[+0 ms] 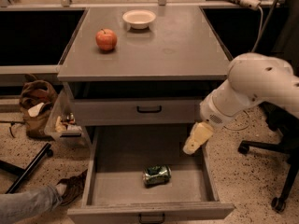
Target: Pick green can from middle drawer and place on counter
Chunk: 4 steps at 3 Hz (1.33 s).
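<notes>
Grey counter [177, 45] with red apple [106, 39] and bowl [139, 18], end effector [194, 143] over middle drawer [121, 171]

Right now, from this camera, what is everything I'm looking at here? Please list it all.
green can: one, shiny green, lying on its side in the middle drawer
middle drawer: one, grey, pulled open
closed drawer: one, grey with a black handle, just above
counter: one, grey, the cabinet's top
apple: one, red, on the counter
bowl: one, pale, at the counter's back
bag: one, brown, on the floor beside the cabinet
office chair: one, black, behind the robot
person's leg: one, blue jeans, bottom corner
robot arm: one, white, beside the cabinet
hand: one, cream, over the open drawer's rear corner, apart from the can
</notes>
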Motion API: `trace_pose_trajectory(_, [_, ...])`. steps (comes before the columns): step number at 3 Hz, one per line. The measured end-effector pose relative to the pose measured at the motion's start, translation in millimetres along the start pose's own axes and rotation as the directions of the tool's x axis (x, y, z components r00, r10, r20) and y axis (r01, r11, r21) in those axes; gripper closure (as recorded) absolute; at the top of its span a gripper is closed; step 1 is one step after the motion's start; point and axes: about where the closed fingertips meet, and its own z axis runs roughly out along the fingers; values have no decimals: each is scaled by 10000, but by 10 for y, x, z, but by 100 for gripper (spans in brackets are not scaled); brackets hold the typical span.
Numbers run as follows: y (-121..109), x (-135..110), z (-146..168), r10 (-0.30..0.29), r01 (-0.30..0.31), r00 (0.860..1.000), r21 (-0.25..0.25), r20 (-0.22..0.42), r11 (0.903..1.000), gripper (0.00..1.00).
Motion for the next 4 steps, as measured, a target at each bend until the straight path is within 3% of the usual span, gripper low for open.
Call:
trace_pose_trajectory(1, [-105,-131,627,348,-352,9988,130,336,9993,0])
trace_pose_trajectory(2, [-105,-131,627,348,-352,9988,130,336,9993,0])
trace_pose_trajectory(3, [173,-42,997,514,-494,9982,-636,311,9968,0])
trace_pose_trajectory(4, [662,97,1649,902,-797,9948,-1921,468,9781,0])
